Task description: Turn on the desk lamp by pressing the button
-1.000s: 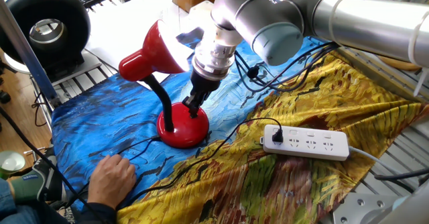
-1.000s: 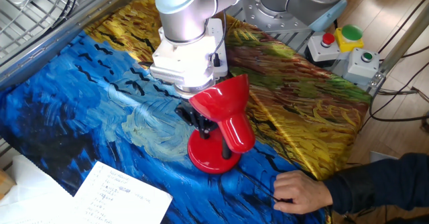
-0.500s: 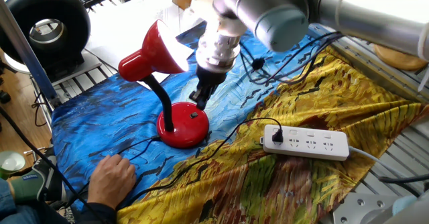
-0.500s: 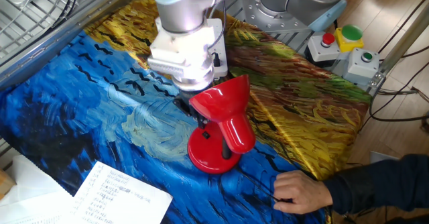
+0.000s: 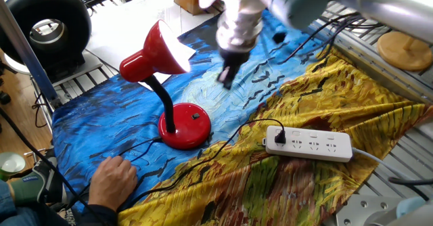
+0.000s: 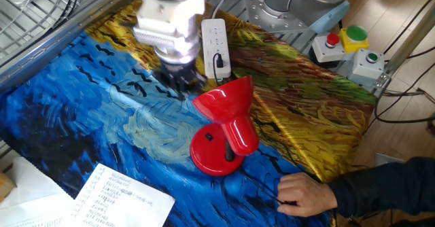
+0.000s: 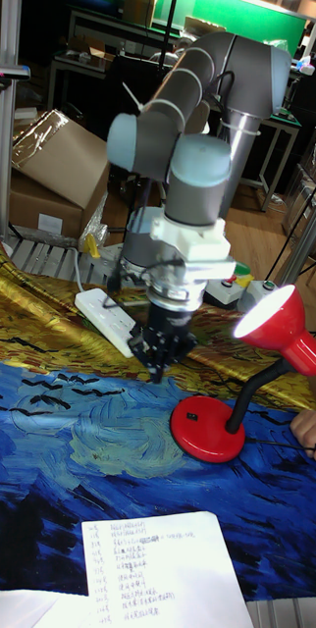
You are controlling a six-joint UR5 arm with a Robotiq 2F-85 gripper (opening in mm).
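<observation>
Desk lamp [image 5: 168, 84] stands on the blue part of the painted cloth [image 6: 81, 118], shade glowing white inside (lit). Button [image 5: 195, 116] on top of its red base, uncovered. Gripper [image 7: 160, 365] hangs above the cloth beside the base, apart from the lamp; finger state cannot be told (blurred). A person's hand [image 5: 111, 178] rests near the base. White power strip [image 5: 309, 143] lies farther from the lamp.

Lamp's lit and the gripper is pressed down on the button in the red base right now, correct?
Not quite. The desk lamp is lit, its shade glowing white inside in the tall fixed view, but the gripper is not on the button. It hangs above the blue cloth, off to the side of the red base, with clear space between them.
</observation>
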